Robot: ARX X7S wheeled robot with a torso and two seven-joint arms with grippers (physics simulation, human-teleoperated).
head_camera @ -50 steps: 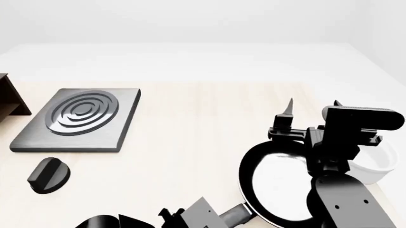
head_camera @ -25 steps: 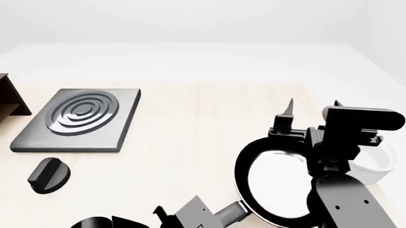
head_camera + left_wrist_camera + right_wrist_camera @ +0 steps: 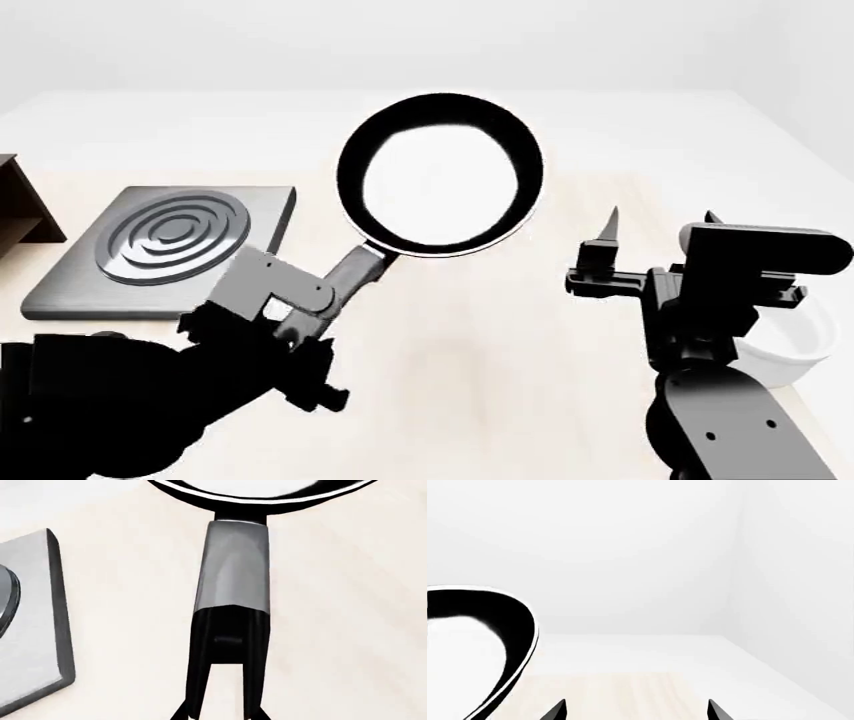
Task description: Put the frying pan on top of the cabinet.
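Frying pan: the round black shallow frying pan [image 3: 441,175] with a glossy pale inside was held up off the pale wooden tabletop [image 3: 454,300]; in the head view it appeared above the tabletop's middle, just right of the hob, its long dark grey handle [image 3: 350,272] slanting down to the left arm.
Left hand: the left hand [image 3: 227,645] was clamped on the handle, its dark fingers [image 3: 200,655] closed along both sides.
Left wrist view only: it showed the grip close up, the grey handle [image 3: 233,565] running from the hand to the pan's black rim [image 3: 240,505], with a corner of the hob [image 3: 40,630] lying on the tabletop beside.
Right hand: the right hand [image 3: 661,240] hovered over the right side of the tabletop, well apart from the pan, its two pointed fingers spread with nothing between them.
Right wrist view only: it showed two dark fingertips [image 3: 557,710] set wide apart, and the pan's curved black edge [image 3: 507,630] against the pale wall.
Cabinet: only a corner of the dark brown wooden cabinet [image 3: 24,210] showed, at the head view's left edge, beyond the hob and well apart from the pan.
Hob: the grey square hob [image 3: 167,250] with concentric rings lay flat on the tabletop.
Bowl: the white bowl [image 3: 787,350] sat by the right arm, partly hidden; only the head view showed it.
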